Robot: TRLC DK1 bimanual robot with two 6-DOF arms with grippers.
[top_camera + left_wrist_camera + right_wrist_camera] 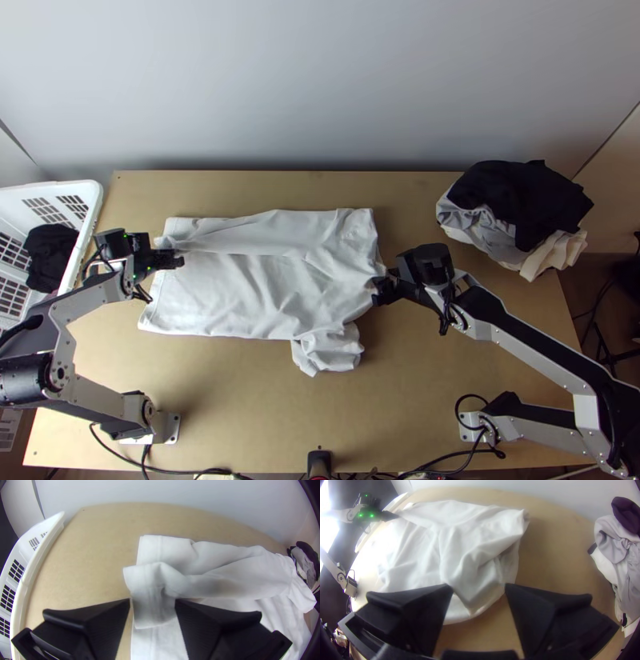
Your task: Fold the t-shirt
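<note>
White t-shirt (240,292) lying across the left and middle of the frame in the top view, on the light wooden bench (424,360). Body laid out broadly flat, with soft creases; a long strip along its upper side is turned over onto the body, narrow toward the left and wider toward the right. A sleeve (328,352) pokes out below the shirt's lower side, right of its middle, rumpled. Left tool (178,258) sits at the shirt's left end, near the upper left corner, by the end of the turned-over strip. Seen from the left wrist, the left tool (152,600) is spread, its two black fingers apart, a doubled white flap of the shirt lying in the gap. Right tool (382,291) stands at the shirt's right side, near the middle of the frame. From its own wrist, the right tool (479,586) is likewise spread, with a creased, drooping portion of the shirt between the fingers. At the left edge of the top view, a white basket (98,196) with slotted walls, dark cloth (50,256) inside. Upper right of the frame, a heap on the bench: black garment (520,196) on top, grey cloth (474,220) showing at its left, cream cloth (558,252) at its lower side. Pale wall (320,80) across the top of the frame.
</note>
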